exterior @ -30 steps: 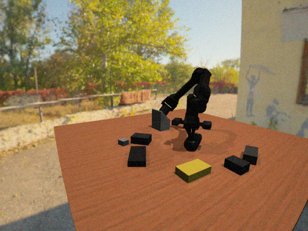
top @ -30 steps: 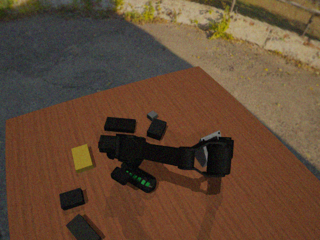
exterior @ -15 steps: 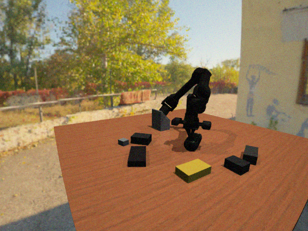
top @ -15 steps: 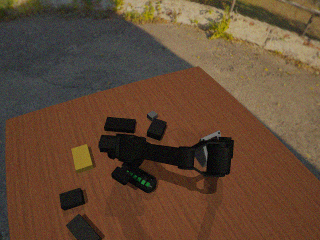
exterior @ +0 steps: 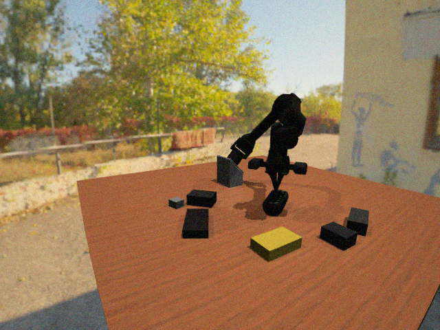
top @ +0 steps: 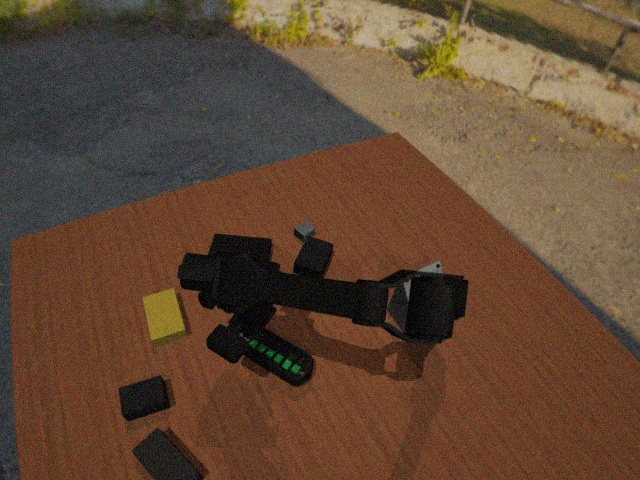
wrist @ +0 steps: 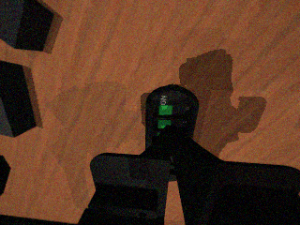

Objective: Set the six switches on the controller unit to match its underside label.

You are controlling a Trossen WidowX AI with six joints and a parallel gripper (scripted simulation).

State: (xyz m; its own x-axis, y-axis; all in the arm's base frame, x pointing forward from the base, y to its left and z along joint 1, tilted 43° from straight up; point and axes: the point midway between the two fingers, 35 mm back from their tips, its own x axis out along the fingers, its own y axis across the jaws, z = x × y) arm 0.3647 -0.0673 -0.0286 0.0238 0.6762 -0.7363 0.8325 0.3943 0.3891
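Note:
The dark controller unit (top: 306, 365) (exterior: 271, 210) (wrist: 172, 95) sits with its switch side up, its rounded end clear of the hand. Several green switch ends show in a row along its top in the top view. In the wrist view two green ends show plainly beside the ON mark, and the fingers hide the switches nearer the hand. Which ends are pressed down is too dark to tell. The label underneath is hidden. My gripper (exterior: 276, 190) (wrist: 170, 129) is shut and empty, pointing down with its tips at or just above the unit's top; contact is unclear.
A yellow block (top: 164, 315) (exterior: 276, 239) lies near the unit. Two dark blocks (top: 143, 397) (exterior: 338, 236) lie on one side. Two more black blocks (top: 314, 256) (exterior: 196, 223) and a small grey block (top: 305, 230) (exterior: 176, 203) lie opposite. A grey wedge (exterior: 228, 174) stands by the arm.

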